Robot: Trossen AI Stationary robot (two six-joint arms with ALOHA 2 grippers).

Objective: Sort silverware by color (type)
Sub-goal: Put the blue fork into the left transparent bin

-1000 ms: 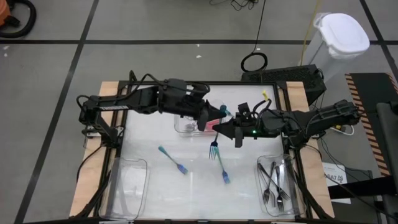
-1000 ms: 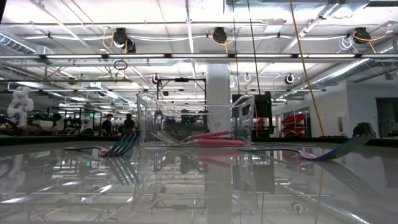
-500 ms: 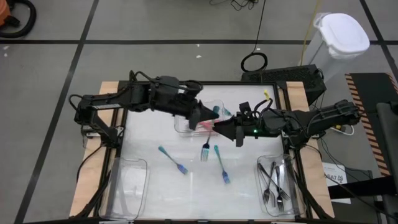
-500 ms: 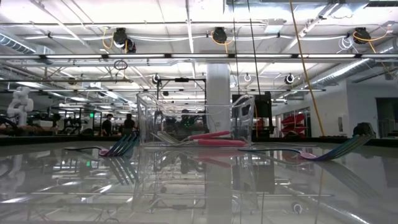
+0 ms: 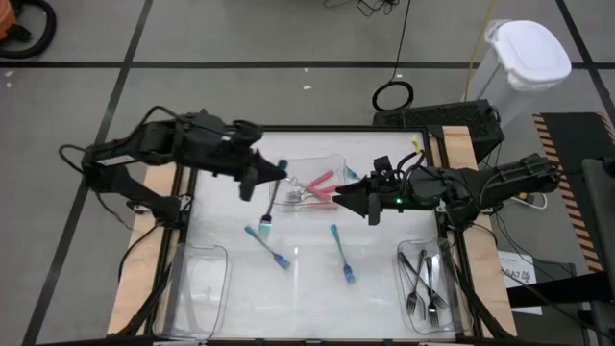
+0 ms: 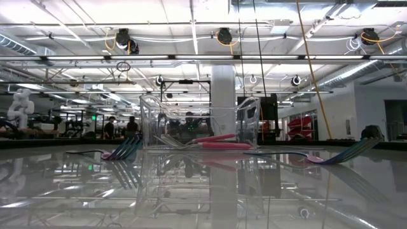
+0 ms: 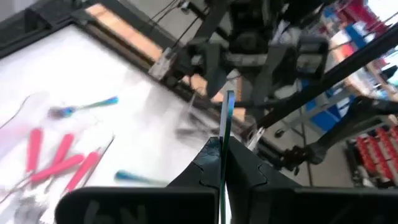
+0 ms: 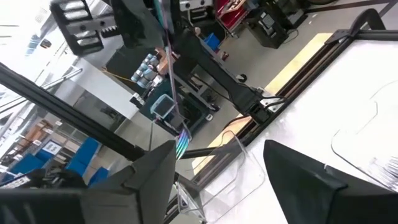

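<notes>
Left gripper (image 5: 258,179) clamped on teal fork (image 5: 269,203), right gripper (image 5: 357,200) apart beside pink utensils (image 5: 322,184).

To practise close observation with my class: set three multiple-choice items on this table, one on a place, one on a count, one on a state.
1. Where are the dark grey forks?
A. In the clear tray at the high view's lower right
B. With the pink utensils
C. Loose mid-table

2. How many teal-handled utensils lie loose on the table, free of any gripper?
A. One
B. Three
C. Four

3. What is the left gripper's state?
A. Open, empty
B. Shut on a slim fork
C. Out of view

Key: 1 A, the grey forks lie inside that tray. 2 B, three lie flat. 3 B, the left gripper pinches the fork; the right gripper waits open.
</notes>
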